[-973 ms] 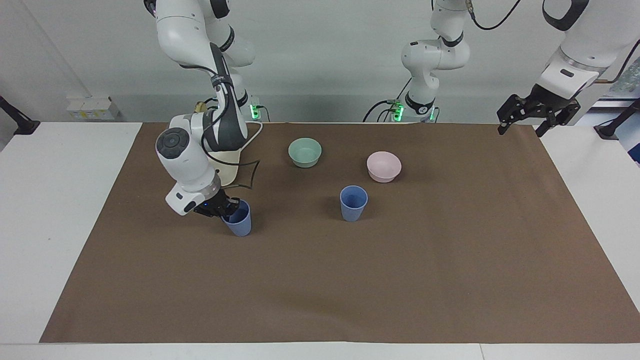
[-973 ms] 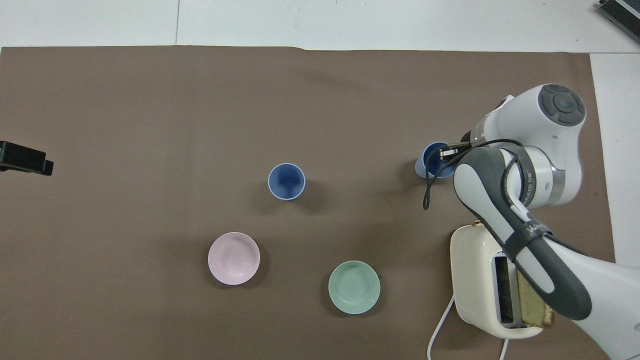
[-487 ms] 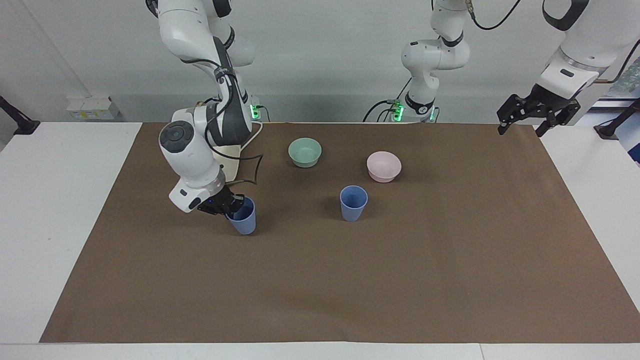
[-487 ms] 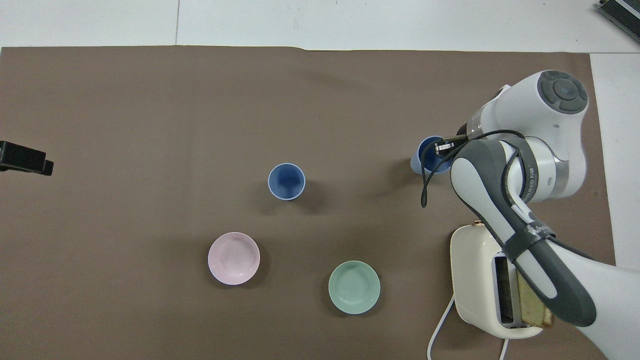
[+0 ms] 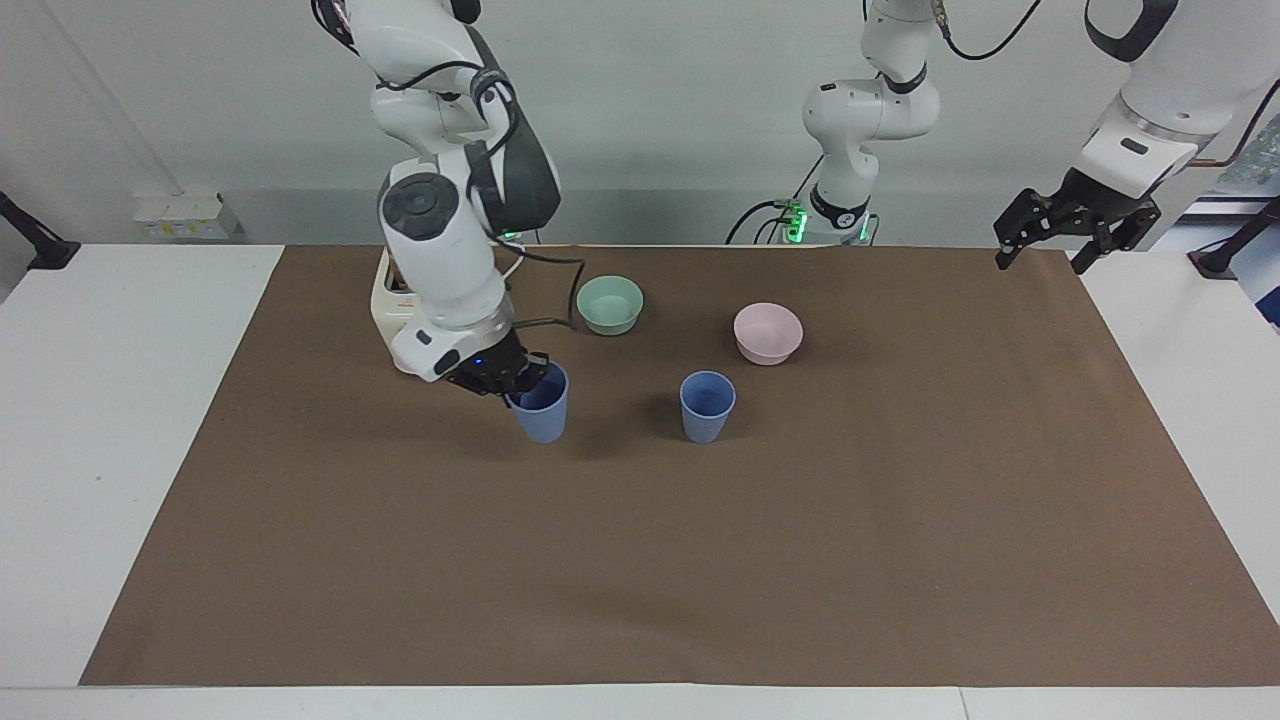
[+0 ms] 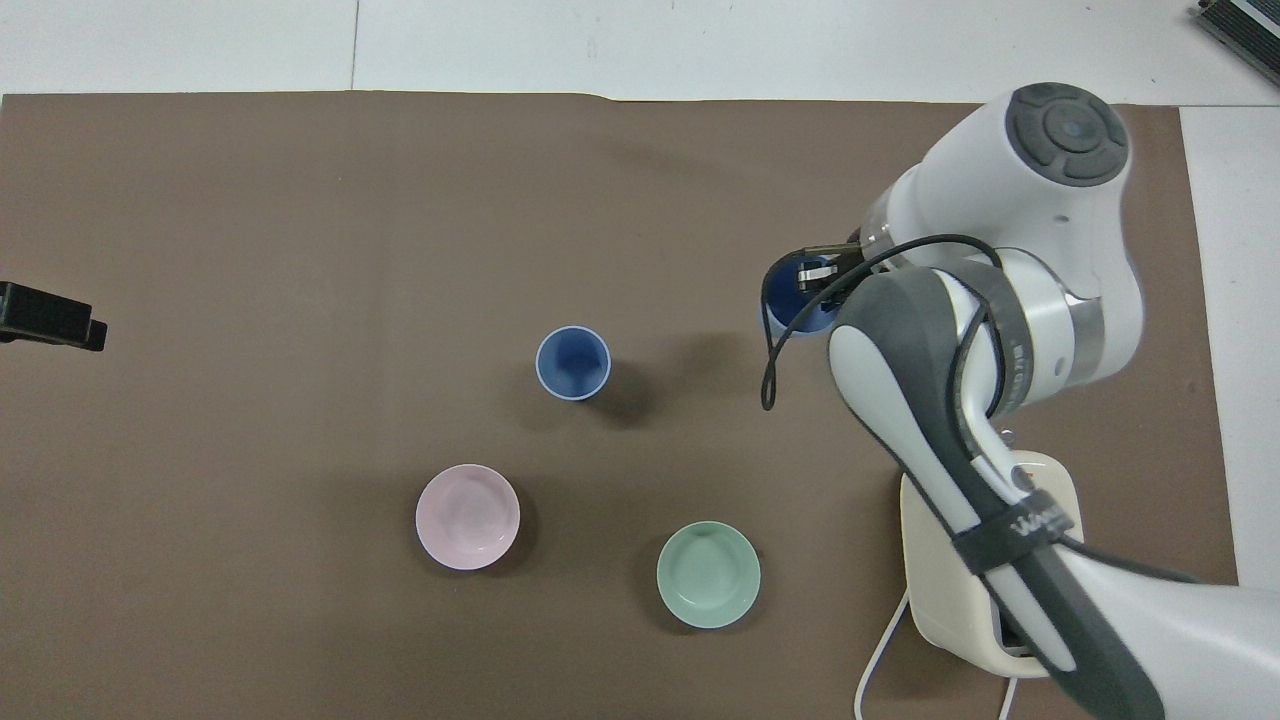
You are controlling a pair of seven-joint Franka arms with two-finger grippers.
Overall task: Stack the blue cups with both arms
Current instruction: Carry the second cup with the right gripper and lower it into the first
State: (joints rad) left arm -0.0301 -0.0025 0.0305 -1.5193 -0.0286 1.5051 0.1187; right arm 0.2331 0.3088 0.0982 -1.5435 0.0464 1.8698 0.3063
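Note:
My right gripper point(image 5: 520, 384) is shut on the rim of one blue cup point(image 5: 541, 415) and holds it well above the brown mat, toward the right arm's end of the table. In the overhead view the cup point(image 6: 790, 305) is partly hidden under the right gripper point(image 6: 818, 280) and wrist. The other blue cup point(image 5: 707, 406) stands upright and alone on the mat, also in the overhead view point(image 6: 573, 362). My left gripper point(image 5: 1076, 236) is open and empty, and waits raised over the mat's corner at the left arm's end.
A mint-green bowl point(image 5: 610, 303) and a pink bowl point(image 5: 767, 332) sit nearer to the robots than the standing cup. A cream toaster point(image 6: 950, 600) stands under the right arm. A brown mat point(image 5: 700, 560) covers the table. A small white arm point(image 5: 860, 110) stands at the robots' end.
The right gripper has lifted its blue cup and carried it toward the standing cup, away from the toaster. The left arm has not moved.

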